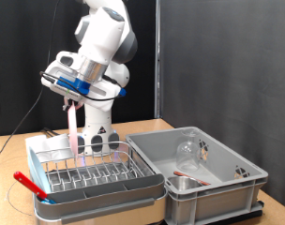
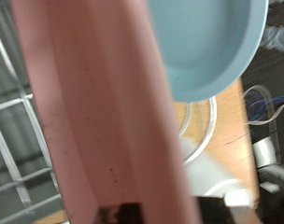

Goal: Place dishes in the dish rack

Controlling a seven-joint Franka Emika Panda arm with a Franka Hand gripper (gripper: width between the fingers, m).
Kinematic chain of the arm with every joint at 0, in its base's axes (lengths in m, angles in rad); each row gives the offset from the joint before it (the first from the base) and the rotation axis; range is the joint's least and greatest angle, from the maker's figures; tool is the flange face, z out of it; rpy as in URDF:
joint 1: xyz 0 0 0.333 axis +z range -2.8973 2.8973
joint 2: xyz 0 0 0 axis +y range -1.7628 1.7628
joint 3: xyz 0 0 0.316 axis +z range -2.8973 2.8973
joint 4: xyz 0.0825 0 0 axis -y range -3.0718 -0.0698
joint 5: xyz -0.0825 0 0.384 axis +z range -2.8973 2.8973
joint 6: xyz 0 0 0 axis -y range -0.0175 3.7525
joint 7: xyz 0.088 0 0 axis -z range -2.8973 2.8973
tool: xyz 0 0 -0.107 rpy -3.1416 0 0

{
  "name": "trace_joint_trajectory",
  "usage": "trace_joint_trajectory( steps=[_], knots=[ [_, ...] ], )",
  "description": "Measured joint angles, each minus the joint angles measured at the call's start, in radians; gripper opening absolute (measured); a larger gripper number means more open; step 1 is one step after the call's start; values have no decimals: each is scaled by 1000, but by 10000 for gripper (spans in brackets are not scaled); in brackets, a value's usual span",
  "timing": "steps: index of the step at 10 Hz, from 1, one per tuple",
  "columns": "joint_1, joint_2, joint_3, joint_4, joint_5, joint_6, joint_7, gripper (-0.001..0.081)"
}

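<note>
exterior view:
arm: the white franka panda arm (image 1: 103, 42) stands behind the rack, bent forward, its hand over the rack's far end.
gripper: the two-finger gripper (image 1: 72, 101) hangs under the blue-trimmed hand, pointing down.
plate: a round pink plate (image 1: 73, 128) hangs edge-on and upright below the hand, seen as a thin pale pink strip, its lower edge down among the prongs at the far end of the rack.
fingers: they appear clamped on the plate's upper rim; the gap itself is too small to make out here.
rack: the rectangular chrome wire dish rack (image 1: 94, 176) with upright prongs sits on a grey tray base, at the exterior view's lower left.
utensil: a thin red long-handled utensil (image 1: 28, 182) lies at the rack's left edge, beside a blue piece at the near corner.
tub: a larger grey plastic tub (image 1: 238, 183) stands just beside the rack on the exterior view's right.
glass: a clear drinking glass (image 1: 187, 152) stands upright inside the tub.
bowl: a shiny steel bowl (image 1: 183, 184) sits in the tub's near corner.
table: a brown wooden tabletop (image 1: 133, 128) carries everything.

wrist view:
plate: the pink plate (image 2: 105, 112) fills the middle as a broad slanting band, very close to the lens.
fingers: dark tips show at the bottom edge; their spread cannot be told here.
rack: chrome wires (image 2: 16, 140) show beside the plate.
other dish: a round pale blue dish (image 2: 212, 42) shows beyond the plate.
</note>
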Motion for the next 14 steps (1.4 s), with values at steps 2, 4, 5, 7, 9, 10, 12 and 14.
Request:
trace_joint_trajectory(
  steps=[2, 4, 5, 7, 9, 10, 12, 14],
  knots=[
    [-6, 27, 19, 4, -128, 21, 0, 41],
    [-13, 74, 19, 36, -171, 54, 13, 41],
    [-16, 98, 17, 55, -172, 68, 11, 41],
    [-19, 141, 8, 77, -172, 76, -12, 41],
    [-30, 177, 1, 77, -178, 92, -13, 41],
    [-37, 195, -1, 76, -192, 101, -8, 41],
    [-48, 239, -3, 76, -223, 107, 14, 41],
    [-55, 273, -9, 75, -248, 120, 29, 41]
  ],
)
